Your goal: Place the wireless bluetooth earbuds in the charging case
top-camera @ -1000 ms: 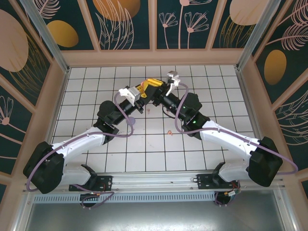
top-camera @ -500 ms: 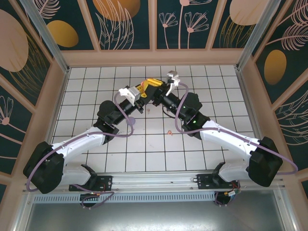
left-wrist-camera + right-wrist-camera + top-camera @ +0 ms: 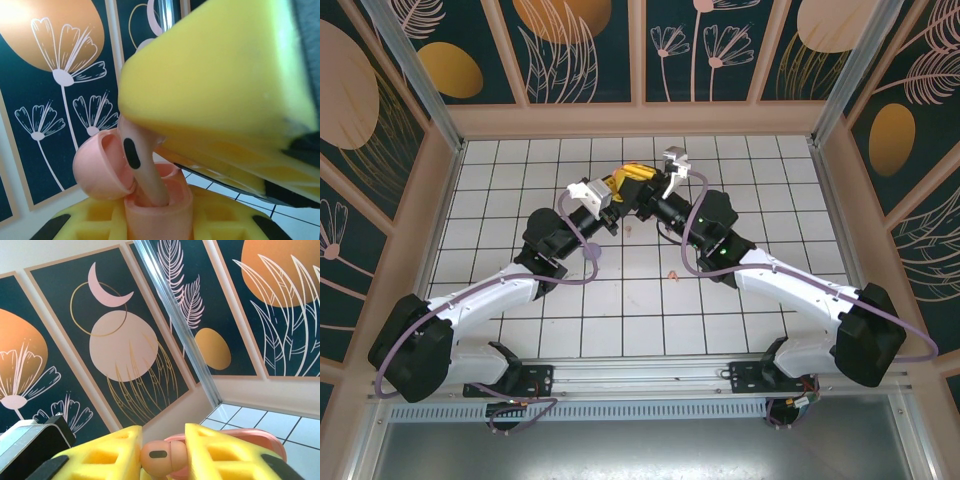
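Pale-pink plastic earbud (image 3: 159, 456), judged light and slick, is pinched at its head by right fingers (image 3: 107, 455). Its stem is entered into the open charging case (image 3: 157, 212), which is clamped by left fingers (image 3: 95, 224).

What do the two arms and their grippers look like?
White links with black joints and bases form the left arm and right arm; a lilac cable loops along each. The left gripper and right gripper have yellow fingers with square recesses.

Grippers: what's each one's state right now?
Left gripper: shut on the case.
Right gripper: shut on an earbud.
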You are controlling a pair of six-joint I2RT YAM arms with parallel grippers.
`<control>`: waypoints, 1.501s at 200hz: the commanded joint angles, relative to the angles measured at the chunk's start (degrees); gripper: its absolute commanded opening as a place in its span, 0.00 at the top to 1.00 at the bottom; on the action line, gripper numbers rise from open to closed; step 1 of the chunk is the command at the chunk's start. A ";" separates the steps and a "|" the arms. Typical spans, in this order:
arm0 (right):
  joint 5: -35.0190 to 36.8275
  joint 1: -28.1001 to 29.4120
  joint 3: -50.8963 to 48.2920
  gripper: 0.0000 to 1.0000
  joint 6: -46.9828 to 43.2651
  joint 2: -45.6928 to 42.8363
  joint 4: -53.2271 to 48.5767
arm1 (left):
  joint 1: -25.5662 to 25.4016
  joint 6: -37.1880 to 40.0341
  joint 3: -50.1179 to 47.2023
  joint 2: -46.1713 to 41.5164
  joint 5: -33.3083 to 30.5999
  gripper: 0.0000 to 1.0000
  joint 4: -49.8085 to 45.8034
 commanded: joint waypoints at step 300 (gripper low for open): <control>12.38 -11.02 -1.76 0.24 15.43 -14.02 -60.69 | -0.74 -0.20 -7.88 -8.66 -2.88 1.00 12.35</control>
